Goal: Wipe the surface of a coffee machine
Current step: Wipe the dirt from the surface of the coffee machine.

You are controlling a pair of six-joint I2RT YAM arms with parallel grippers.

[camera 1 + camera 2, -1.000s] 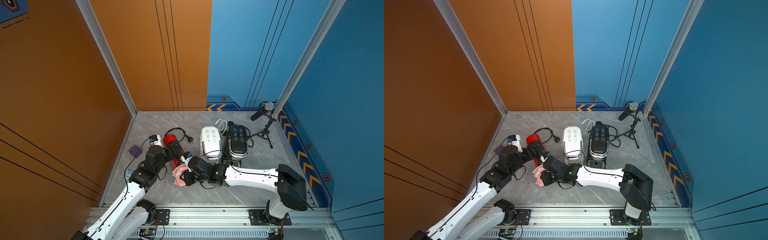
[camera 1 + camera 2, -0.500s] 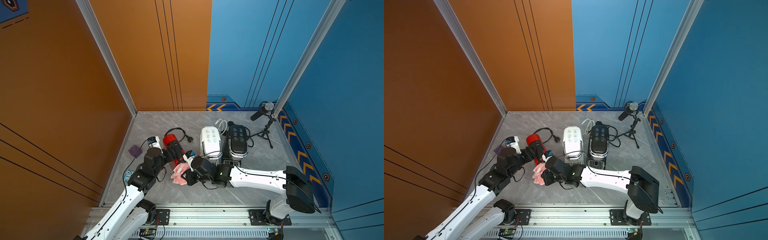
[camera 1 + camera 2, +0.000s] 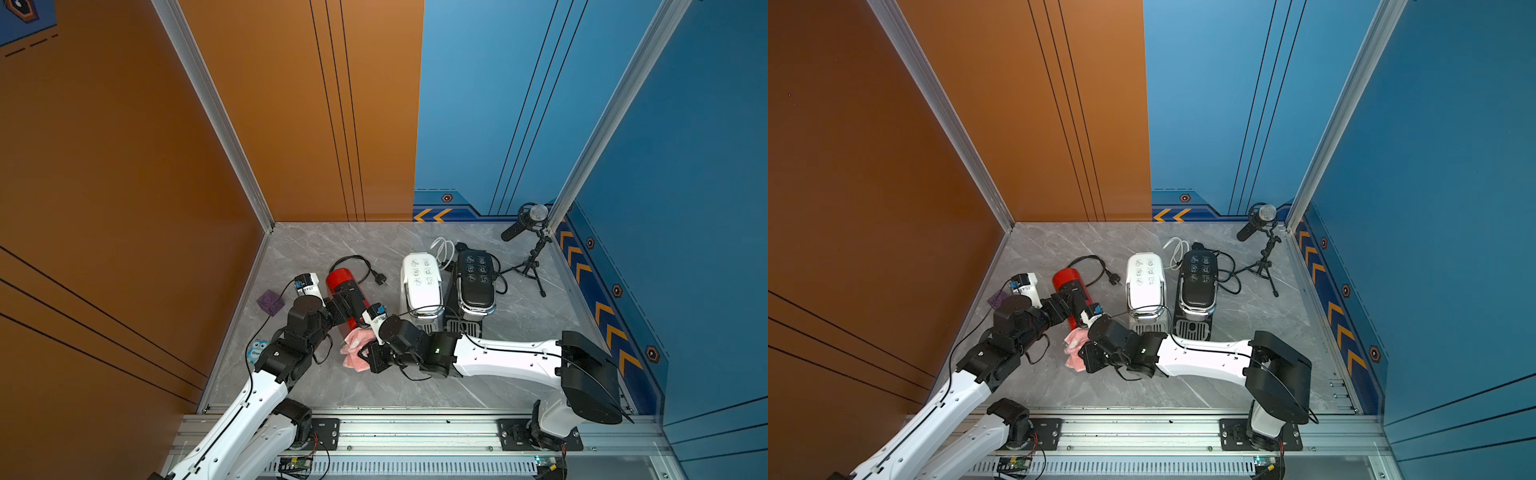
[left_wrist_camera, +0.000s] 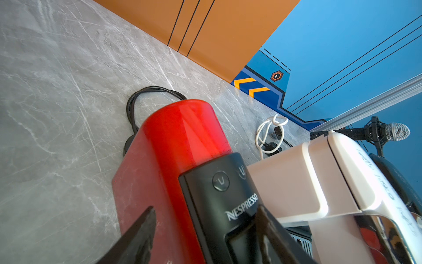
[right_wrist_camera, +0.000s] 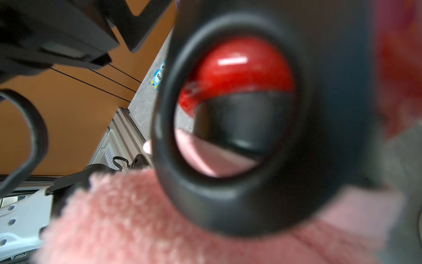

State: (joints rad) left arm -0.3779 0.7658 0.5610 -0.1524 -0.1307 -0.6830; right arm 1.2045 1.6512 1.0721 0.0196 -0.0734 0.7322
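Observation:
A red coffee machine (image 3: 341, 279) (image 3: 1068, 277) with a black front stands at the left of the grey floor. My left gripper (image 3: 347, 305) (image 4: 205, 208) straddles its black top panel. In the left wrist view both fingertips (image 4: 146, 219) lie against the machine's (image 4: 182, 137) sides. A fluffy pink cloth (image 3: 353, 343) (image 3: 1073, 340) hangs at the machine's front end, and my right gripper (image 3: 372, 353) (image 3: 1090, 353) is shut on it. In the right wrist view the cloth (image 5: 137, 217) fills the foreground and hides the fingers. A blurred black ring on the machine is just beyond it.
A white coffee machine (image 3: 420, 282) and a black one (image 3: 476, 282) stand side by side to the right. A microphone on a tripod (image 3: 528, 224) is at the back right corner. A black cable with plug (image 3: 365, 266), a purple block (image 3: 270, 301) and a small blue item (image 3: 257, 349) lie near the left wall.
The right arm has shifted a little with the pink cloth and stays at the red machine's front. The left gripper has stayed around the machine.

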